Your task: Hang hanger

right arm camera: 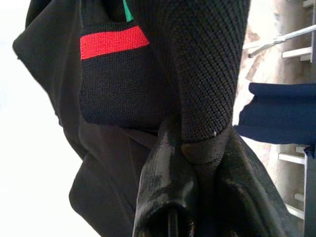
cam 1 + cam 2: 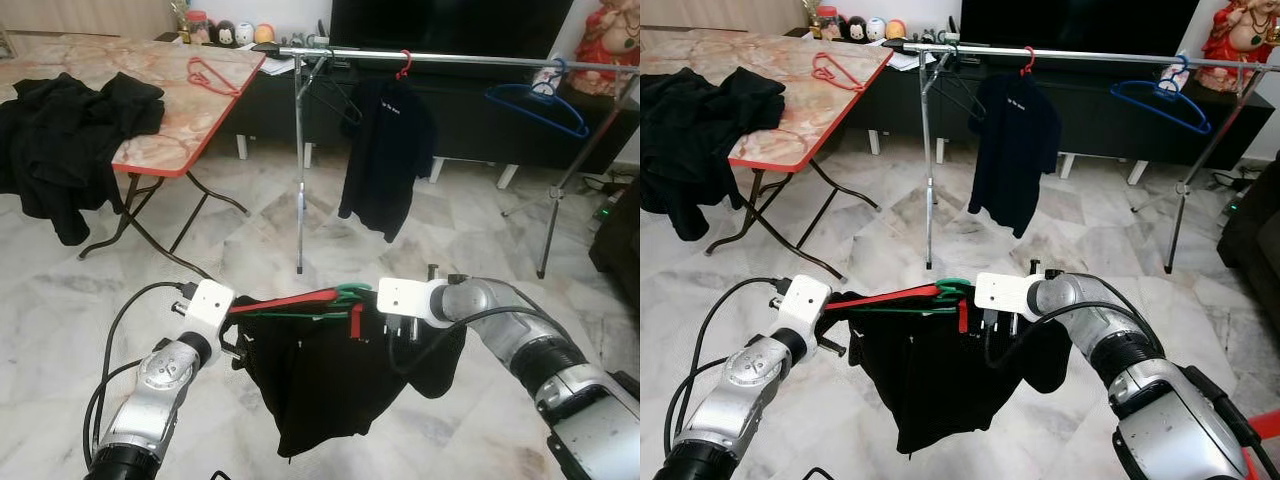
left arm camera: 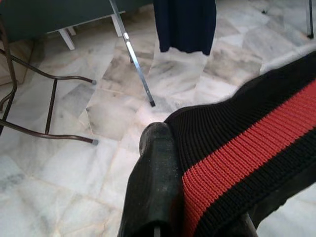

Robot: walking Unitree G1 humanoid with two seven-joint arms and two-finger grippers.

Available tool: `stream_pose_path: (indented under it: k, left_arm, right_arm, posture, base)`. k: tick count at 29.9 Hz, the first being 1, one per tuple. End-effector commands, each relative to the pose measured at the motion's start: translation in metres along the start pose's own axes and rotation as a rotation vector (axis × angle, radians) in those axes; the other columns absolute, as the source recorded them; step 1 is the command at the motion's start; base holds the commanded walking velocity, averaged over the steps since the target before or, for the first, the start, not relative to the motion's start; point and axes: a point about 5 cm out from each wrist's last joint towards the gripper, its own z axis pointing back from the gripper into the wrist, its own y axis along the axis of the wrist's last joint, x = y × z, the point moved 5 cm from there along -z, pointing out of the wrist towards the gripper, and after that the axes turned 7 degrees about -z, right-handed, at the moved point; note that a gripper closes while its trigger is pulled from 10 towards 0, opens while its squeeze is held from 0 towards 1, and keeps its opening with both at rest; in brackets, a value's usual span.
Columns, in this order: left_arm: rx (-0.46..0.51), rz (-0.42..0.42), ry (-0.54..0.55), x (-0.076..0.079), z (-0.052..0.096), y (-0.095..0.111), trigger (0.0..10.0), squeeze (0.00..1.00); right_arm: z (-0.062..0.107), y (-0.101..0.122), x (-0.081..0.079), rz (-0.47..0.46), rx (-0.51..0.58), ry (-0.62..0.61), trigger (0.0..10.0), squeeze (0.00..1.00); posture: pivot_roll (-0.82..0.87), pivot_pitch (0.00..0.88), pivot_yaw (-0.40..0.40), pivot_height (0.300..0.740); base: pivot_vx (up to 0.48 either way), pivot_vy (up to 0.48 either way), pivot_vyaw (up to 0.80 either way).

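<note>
I hold a black shirt (image 2: 320, 390) with a red-striped ribbed collar, on a green hanger (image 2: 345, 293), stretched between both grippers at chest height. My left gripper (image 2: 240, 338) is shut on the collar's left side; in the left wrist view the red-striped rib (image 3: 237, 148) lies against one finger (image 3: 155, 182). My right gripper (image 1: 202, 140) is shut on a ribbed fold at the shirt's right side. Ahead stands the silver clothes rail (image 2: 470, 58), well beyond the shirt.
On the rail hang a navy shirt (image 2: 390, 150) on a red hanger, an empty black hanger (image 2: 335, 95) and a blue hanger (image 2: 535, 105). A folding table (image 2: 170, 125) at the left holds black clothes (image 2: 60, 130) and a red hanger (image 2: 212, 75). Marble floor lies between.
</note>
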Motion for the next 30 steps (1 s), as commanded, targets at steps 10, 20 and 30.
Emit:
stream_pose_path:
  k: [10, 20, 30]
  left_arm:
    - [-0.11, -0.143, 0.058, -0.012, 0.004, -0.019, 10.0, 0.0]
    - [0.021, 0.093, 0.06, -0.02, 0.002, 0.014, 10.0, 0.0]
    - [0.101, 0.152, -0.067, -0.006, 0.002, 0.042, 10.0, 0.0]
  right_arm:
    - [0.015, -0.007, 0.021, 0.02, -0.036, -0.044, 0.0, 0.0]
    - [0.007, -0.034, 0.004, 0.127, -0.193, -0.019, 0.0, 0.0]
    - [-0.006, -0.047, -0.014, 0.021, -0.254, -0.048, 0.0, 0.0]
  posture:
    - [0.04, 0.0, -0.045, 0.74]
    - [0.05, 0.0, -0.053, 0.74]
    - [0.05, 0.0, -0.056, 0.74]
  base:
    - [0.0, 0.0, 0.0]
    - [0.0, 0.0, 0.0]
    - [0.0, 0.0, 0.0]
